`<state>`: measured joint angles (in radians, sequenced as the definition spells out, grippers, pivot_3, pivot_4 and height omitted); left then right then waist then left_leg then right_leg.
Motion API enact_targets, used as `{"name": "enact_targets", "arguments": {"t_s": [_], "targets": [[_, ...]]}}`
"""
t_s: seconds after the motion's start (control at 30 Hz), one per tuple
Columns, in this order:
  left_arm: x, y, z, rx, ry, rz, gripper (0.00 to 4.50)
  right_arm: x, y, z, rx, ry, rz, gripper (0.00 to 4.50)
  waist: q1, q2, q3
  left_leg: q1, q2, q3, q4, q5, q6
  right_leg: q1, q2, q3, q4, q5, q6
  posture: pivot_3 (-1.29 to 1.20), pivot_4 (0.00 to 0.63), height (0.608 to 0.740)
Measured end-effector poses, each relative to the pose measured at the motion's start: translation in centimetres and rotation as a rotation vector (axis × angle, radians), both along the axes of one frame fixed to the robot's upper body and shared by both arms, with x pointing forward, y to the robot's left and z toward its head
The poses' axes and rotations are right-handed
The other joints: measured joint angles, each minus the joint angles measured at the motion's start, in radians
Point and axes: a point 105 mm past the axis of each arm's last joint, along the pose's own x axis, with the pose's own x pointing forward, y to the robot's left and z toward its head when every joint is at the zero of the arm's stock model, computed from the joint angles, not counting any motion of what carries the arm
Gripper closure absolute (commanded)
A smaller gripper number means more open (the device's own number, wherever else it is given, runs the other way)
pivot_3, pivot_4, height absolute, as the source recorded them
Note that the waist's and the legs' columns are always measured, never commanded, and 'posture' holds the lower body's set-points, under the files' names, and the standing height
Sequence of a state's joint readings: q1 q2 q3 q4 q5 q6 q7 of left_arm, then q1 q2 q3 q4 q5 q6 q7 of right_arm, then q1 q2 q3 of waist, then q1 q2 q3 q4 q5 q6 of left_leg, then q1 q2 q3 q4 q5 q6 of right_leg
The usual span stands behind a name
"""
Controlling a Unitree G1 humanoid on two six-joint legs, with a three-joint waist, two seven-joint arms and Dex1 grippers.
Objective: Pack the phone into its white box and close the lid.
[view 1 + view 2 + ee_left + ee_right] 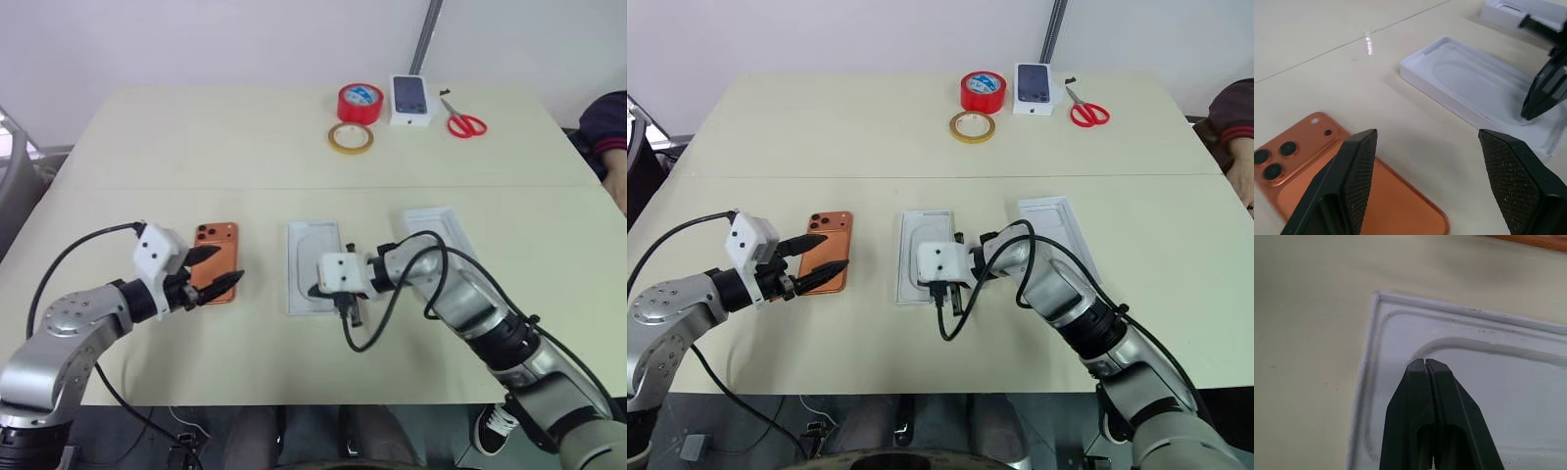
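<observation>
The phone (217, 261) lay flat on the table (196, 137), back up, its lens cluster at the far end, on the robot's left side of the workspace. The left gripper (220, 269) hovered over the phone's near edge with its two fingers (1356, 171) spread apart and nothing between them; in the left wrist view one finger overlapped the phone while the other stood over bare table toward the box. The box (313, 264), a shallow white tray with a raised rim and a moulded recess, lay empty near the table's middle, well apart from the phone. The right gripper (1424, 363) was pinched tightly together, holding nothing, its tips pointing down into the tray near one corner of the recess; whether they touched the tray floor could not be told. A second white tray-like piece, the lid (436, 227), lay just to the right of the box, partly covered by the right arm. At the far edge of the table sat a red tape roll (360, 102), a flat yellow tape ring (350, 138) just in front of it, a small white carton (410, 99) printed with a dark phone picture, and red-handled scissors (462, 119). A person's sleeve (602, 127) showed at the far right
</observation>
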<state>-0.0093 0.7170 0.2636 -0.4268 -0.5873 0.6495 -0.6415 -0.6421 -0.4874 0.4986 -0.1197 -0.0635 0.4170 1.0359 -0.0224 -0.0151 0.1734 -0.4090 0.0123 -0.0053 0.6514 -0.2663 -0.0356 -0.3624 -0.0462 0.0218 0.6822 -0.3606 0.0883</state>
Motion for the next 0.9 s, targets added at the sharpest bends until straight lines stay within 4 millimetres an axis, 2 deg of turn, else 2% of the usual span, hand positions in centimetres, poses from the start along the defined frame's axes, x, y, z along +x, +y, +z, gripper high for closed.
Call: {"name": "enact_targets", "arguments": {"t_s": [0.1, 0.17, 0.23, 0.33, 0.4, 0.53, 0.63, 0.9], "targets": [[1.3, 3.1, 0.2, -0.063, 0.05, 0.206, 0.02, 1.8, 1.0, 2.6, 0.095, -0.07, -0.078, 4.5, 0.002, 0.0, 0.0, 0.0, 0.0, 0.0, 0.0, 0.0, 0.0, 0.0, 0.0, 0.0, 0.001, 0.0, 0.0, 0.0, 0.15, 0.736], [1.6, 5.6, 0.1, -0.093, 0.097, 0.352, 0.02, 2.6, 1.9, 4.4, 0.161, -0.102, -0.118, 4.5, 0.001, -0.001, 0.0, 0.0, 0.0, 0.0, 0.0, 0.0, 0.0, -0.001, 0.0, 0.0, 0.001, 0.0, 0.0, 0.0, 0.15, 0.736], [1.6, 7.0, -0.6, -0.1, 0.165, 0.448, 0.02, 2.9, 2.8, 4.8, 0.185, -0.098, -0.139, 4.5, 0.001, -0.001, 0.0, 0.0, 0.0, 0.0, 0.0, 0.0, 0.0, -0.001, 0.0, 0.0, 0.001, 0.0, 0.0, 0.0, 0.15, 0.736], [1.5, 7.9, -2.5, -0.106, 0.318, 0.527, 0.02, 3.0, 4.2, 4.0, 0.15, -0.088, -0.145, 4.5, 0.004, -0.001, 0.0, 0.0, 0.0, 0.0, 0.001, 0.0, 0.0, -0.001, 0.0, -0.001, 0.002, 0.0, 0.0, 0.0, 0.15, 0.736], [1.7, 7.5, -2.9, -0.163, 0.392, 0.538, 0.02, 3.0, 5.5, 2.9, 0.108, -0.056, -0.136, 4.5, 0.005, -0.001, -0.001, 0.0, -0.001, 0.0, 0.001, 0.0, -0.001, -0.001, 0.0, -0.001, 0.002, 0.0, 0.0, 0.0, 0.15, 0.736], [2.1, 4.8, -2.6, -0.194, 0.455, 0.442, 0.02, 2.5, 7.8, 0.5, 0.0, -0.036, -0.1, 4.5, 0.001, -0.002, -0.001, -0.001, -0.001, 0.0, 0.001, 0.004, -0.007, -0.002, 0.0, -0.001, 0.003, 0.0, 0.0, 0.0, 0.15, 0.736], [1.9, 3.2, -2.8, -0.186, 0.483, 0.395, 0.02, 2.8, 8.2, -0.7, -0.062, -0.021, -0.113, 4.5, 0.002, -0.002, -0.001, -0.001, -0.001, 0.0, 0.001, 0.004, -0.007, -0.002, 0.0, -0.001, 0.003, 0.0, 0.0, 0.0, 0.15, 0.736], [1.6, 0.4, -3.0, -0.216, 0.505, 0.327, 0.02, 3.0, 8.3, -1.4, -0.118, -0.055, -0.111, 4.5, 0.008, -0.002, -0.003, 0.0, -0.001, 0.0, 0.001, 0.004, -0.007, -0.001, -0.001, -0.001, 0.002, 0.0, 0.0, 0.0, 0.15, 0.736]]}}
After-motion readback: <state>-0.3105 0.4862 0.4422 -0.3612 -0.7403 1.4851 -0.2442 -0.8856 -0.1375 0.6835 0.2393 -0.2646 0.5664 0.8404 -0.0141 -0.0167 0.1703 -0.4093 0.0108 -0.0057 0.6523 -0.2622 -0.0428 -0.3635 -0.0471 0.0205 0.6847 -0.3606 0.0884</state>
